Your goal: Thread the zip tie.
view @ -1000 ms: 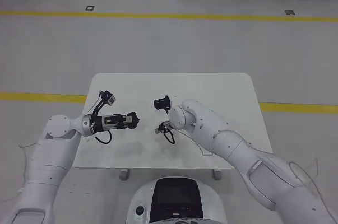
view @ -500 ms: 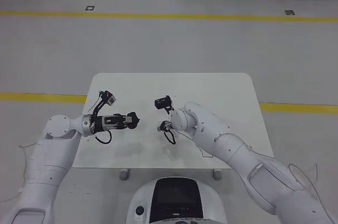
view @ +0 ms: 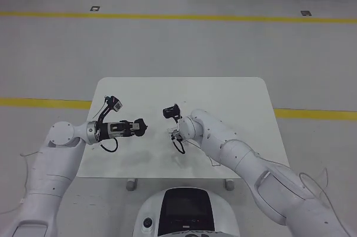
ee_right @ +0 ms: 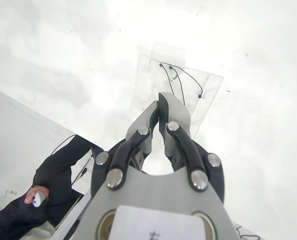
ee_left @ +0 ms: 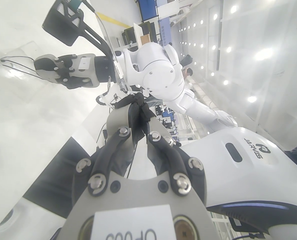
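While both arms hang over the table (view: pixel 243 95), each gripper is pinched shut.
From above, the left gripper (view: pixel 141 126) points right at the right gripper (view: pixel 177 137), mid-table. Its wrist view shows fingers closed on a thin black strand (ee_left: pixel 132 156). The right wrist view shows closed tips just over the clear tray (ee_right: pixel 213 86) of ties (ee_right: pixel 188 76); whether they hold one, I cannot tell.

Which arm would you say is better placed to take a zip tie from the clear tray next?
The right, I think. The right gripper points at the clear tray of zip ties, close to it, while the left gripper is farther off and shut on a black strip.
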{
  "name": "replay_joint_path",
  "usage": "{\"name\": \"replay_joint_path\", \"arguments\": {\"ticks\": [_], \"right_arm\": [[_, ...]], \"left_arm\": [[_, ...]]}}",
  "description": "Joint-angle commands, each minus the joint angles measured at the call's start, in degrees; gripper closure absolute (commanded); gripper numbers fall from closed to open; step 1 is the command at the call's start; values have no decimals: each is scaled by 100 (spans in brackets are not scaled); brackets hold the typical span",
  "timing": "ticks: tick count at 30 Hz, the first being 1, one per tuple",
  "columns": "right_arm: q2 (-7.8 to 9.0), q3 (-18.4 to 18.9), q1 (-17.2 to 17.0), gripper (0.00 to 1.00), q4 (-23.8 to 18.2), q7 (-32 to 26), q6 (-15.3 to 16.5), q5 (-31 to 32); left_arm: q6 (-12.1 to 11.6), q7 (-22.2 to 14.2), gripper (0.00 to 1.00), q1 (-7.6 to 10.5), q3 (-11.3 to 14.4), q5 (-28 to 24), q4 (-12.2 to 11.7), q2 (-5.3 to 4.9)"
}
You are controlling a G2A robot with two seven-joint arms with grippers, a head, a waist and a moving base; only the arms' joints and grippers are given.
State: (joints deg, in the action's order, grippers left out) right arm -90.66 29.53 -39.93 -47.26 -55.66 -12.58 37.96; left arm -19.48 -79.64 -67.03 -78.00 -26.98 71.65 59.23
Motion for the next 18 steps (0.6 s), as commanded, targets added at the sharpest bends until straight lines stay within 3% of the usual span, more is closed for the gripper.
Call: {"name": "replay_joint_path", "arguments": {"ticks": [1, 18], "right_arm": [[-69, -43, 59, 100, 158, -64, 20, -24], [-576, -310, 412, 100, 1078, -692, 566, -210]], "left_arm": [[0, 0, 100, 0, 0, 0, 0, 0], [0, 0, 100, 0, 0, 0, 0, 0]]}}
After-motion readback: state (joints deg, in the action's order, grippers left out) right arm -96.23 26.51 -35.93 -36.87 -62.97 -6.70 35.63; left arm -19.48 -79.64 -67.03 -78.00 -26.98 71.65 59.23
